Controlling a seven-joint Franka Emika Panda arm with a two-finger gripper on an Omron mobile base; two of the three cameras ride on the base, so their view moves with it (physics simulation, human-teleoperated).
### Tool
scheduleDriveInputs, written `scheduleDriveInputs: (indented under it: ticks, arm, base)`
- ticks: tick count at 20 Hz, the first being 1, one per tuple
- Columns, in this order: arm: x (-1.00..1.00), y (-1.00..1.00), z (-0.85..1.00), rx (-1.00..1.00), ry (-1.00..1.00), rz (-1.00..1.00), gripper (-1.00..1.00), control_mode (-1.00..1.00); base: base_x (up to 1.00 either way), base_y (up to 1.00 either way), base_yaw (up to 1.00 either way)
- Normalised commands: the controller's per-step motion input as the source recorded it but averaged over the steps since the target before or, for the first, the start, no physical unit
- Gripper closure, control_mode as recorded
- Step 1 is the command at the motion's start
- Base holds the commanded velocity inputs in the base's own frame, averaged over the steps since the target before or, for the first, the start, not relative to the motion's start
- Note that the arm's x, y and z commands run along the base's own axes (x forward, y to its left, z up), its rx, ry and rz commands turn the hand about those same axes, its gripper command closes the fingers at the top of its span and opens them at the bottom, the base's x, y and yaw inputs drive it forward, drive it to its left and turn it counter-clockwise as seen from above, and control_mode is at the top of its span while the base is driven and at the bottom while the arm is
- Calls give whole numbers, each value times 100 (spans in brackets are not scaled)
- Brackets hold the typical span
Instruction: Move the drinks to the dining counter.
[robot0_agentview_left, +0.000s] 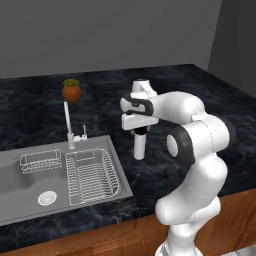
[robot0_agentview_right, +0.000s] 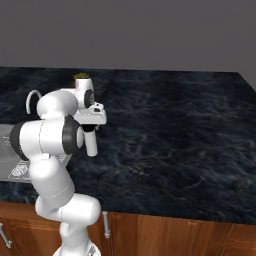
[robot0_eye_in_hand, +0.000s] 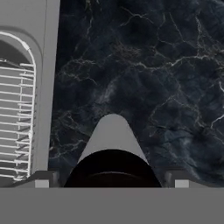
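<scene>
On the black marble-veined dining counter (robot0_agentview_left: 165, 85), just right of the steel sink (robot0_agentview_left: 25, 197), the tall white cylinder with black cap (robot0_agentview_left: 139, 145) is standing upright, base resting on the stone. The gripper (robot0_agentview_left: 141, 131) is hanging straight over it, pointing down, with the black cap sitting between the two fingers. In the hand view the fingertips (robot0_eye_in_hand: 42, 180) are standing wide apart on either side of the cap, with a gap showing between each tip and the cylinder (robot0_eye_in_hand: 112, 148), so the jaws are sitting released, not clamping the drink. From the right base view the same cylinder (robot0_agentview_right: 91, 144) is showing below the white hand (robot0_agentview_right: 89, 129), vertical on the counter (robot0_agentview_right: 175, 130), near the front part of the slab and well apart from its right end. The sink is holding a wire dish rack (robot0_agentview_left: 91, 176) in its right basin and a smaller wire caddy (robot0_agentview_left: 41, 161) on the left, with a round drain (robot0_agentview_left: 47, 198) in front. A white faucet (robot0_agentview_left: 69, 127) is rising behind the basin, and a small orange pot with a green plant (robot0_agentview_left: 71, 90) is sitting farther back on the counter, well away from the cylinder. A brown wooden base (robot0_agentview_right: 165, 232) is running under the counter edge.
</scene>
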Motion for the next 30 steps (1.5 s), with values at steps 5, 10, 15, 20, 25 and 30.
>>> scheduleDriveInputs:
  ticks: [5, 10, 15, 20, 25, 30]
  arm:
    - [-44, 0, 0, 0, -3, 0, -100, -100]
    - [-30, 0, 22, 0, -5, 0, -100, -100]
    - [-22, -15, 51, 2, -14, 0, -100, -100]
    - [-40, -21, 51, 10, -14, 0, -100, -100]
    - [-73, -42, 27, 15, -15, -1, -100, -100]
    - [-86, -19, 24, 8, -10, 0, -100, -100]
  base:
    - [0, 0, 0]
    - [0, 0, 0]
    - [0, 0, 0]
    - [0, 0, 0]
    - [0, 0, 0]
    - [0, 0, 0]
